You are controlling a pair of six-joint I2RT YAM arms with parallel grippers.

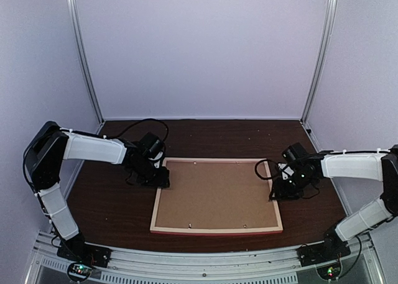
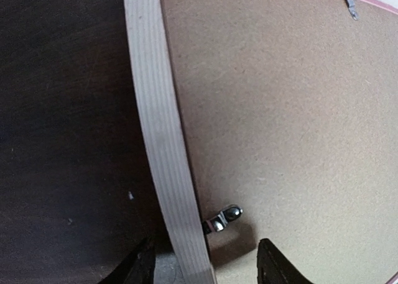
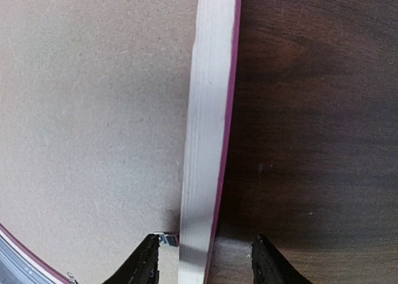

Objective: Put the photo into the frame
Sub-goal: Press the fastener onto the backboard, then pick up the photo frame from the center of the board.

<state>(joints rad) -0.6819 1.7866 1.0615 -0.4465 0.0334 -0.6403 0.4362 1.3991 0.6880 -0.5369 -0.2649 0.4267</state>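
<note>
The frame (image 1: 214,229) is laid back-up at mid-counter (image 1: 112,203), probably for loading from behind. Its 9 o'clock rail is straddled by the left hand (image 2: 208,262) and its 3 o'clock rail by the right hand (image 3: 202,259), both with fingers apart and nothing clamped. The photo is hidden, presumably under the board (image 1: 214,194).

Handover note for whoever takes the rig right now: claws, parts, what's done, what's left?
Claws: left claw open, astride the frame at its left rail, gripping nothing; right claw open, astride the right rail, likewise.
Parts: frame lies face down on the table, with the board seated in its back. One clip looks turned over the board.
Done: board is in. No photo in view; it may be under the board, cannot confirm.
Left: check the photo and the other clips.
</note>
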